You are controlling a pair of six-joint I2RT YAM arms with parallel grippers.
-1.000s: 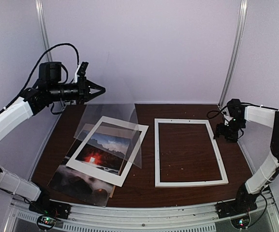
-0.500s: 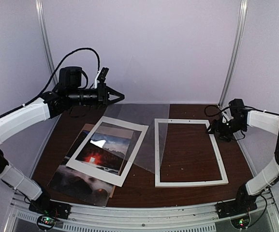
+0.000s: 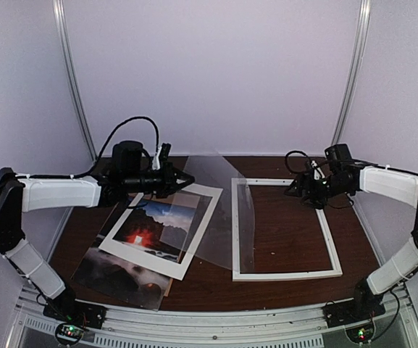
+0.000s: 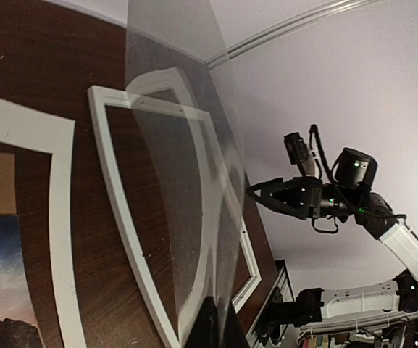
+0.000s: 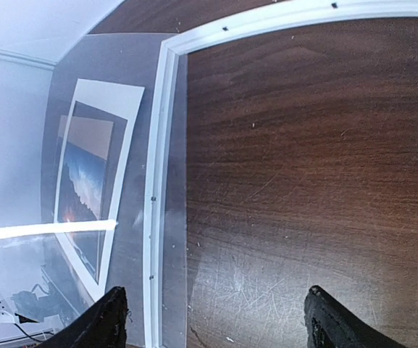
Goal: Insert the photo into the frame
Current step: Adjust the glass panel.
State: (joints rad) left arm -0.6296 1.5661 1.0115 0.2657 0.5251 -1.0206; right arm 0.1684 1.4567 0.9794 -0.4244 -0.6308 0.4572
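The photo [image 3: 153,221], a red sun under blue cloud, lies at the left under a white card mat [image 3: 188,250]; its misty lower part sticks out at the front left. The white frame [image 3: 288,274] lies flat at the right with dark wood showing inside it. My left gripper [image 3: 189,178] is shut on a clear sheet [image 3: 219,217], which hangs tilted over the frame's left rail. In the left wrist view my fingers [image 4: 219,330] pinch the sheet's edge [image 4: 194,181]. My right gripper [image 3: 290,191] is open and empty above the frame's far part, its fingers [image 5: 111,319] spread wide over bare wood.
A brown board's corner [image 3: 168,287] shows under the photo at the front. The right wrist view shows the frame's left rail [image 5: 159,145], the clear sheet [image 5: 174,254] overlapping it, and the mat [image 5: 122,98]. White walls and metal posts [image 3: 350,80] enclose the table.
My left arm has swung down and to the right, carrying the clear sheet from above the mat to the frame's left side. My right gripper has moved left over the frame.
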